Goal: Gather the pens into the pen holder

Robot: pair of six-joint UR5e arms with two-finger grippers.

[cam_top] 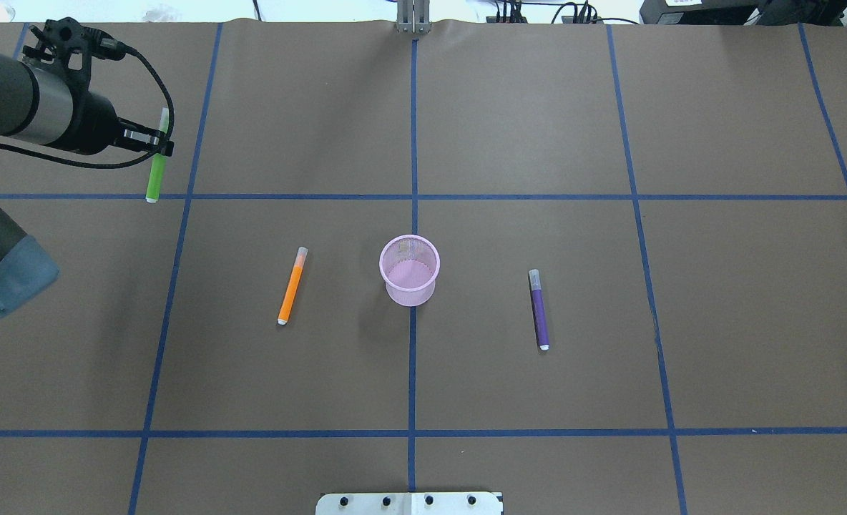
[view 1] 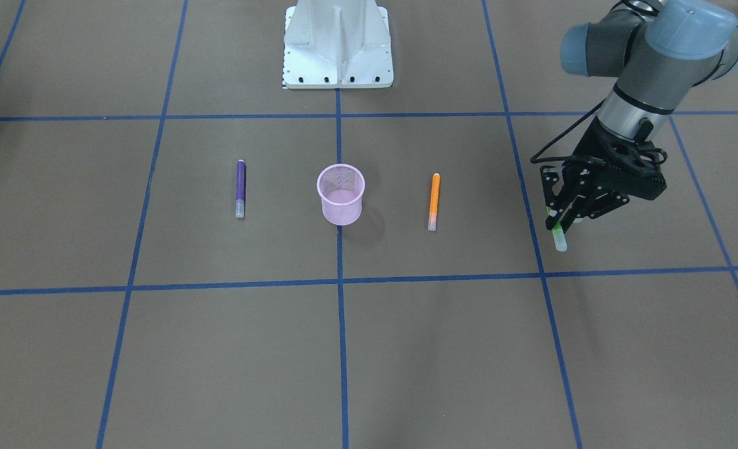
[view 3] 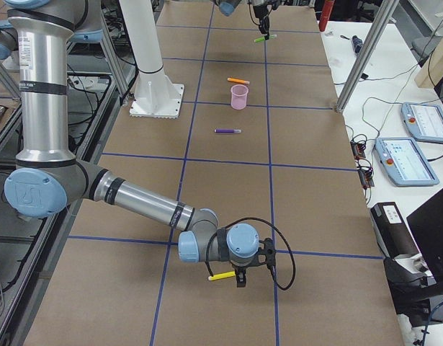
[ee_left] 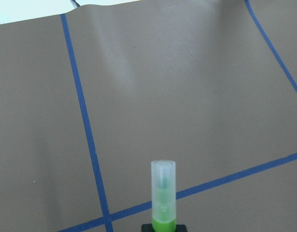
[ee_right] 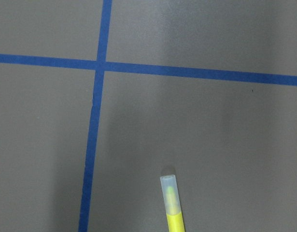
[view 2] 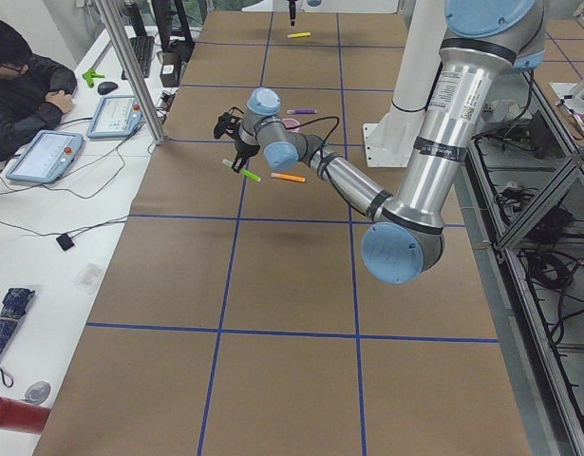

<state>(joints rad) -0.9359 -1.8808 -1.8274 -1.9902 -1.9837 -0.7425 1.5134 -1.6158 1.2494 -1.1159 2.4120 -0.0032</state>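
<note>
we see left arm [view 1: 643, 81] extended over left side of table [view 1: 219, 349], forearm near level, wrist tipped down. left gripper [view 1: 561, 216]: fingers closed on green pen [view 1: 559, 239], pale cap end sticking out past fingertips, pen clear of table in left side view. right arm [view 3: 135, 198] we find only in right side view: upper arm upright, forearm stretched low toward table's near end. right gripper [view 3: 239, 277] points down, close to table; its jaws stand wide open.

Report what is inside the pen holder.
No pen shows inside the pen holder: its pink floor looks bare, though the near wall covers a sliver. The orange pen and purple pen lie outside; the left tool holds the green pen.
</note>
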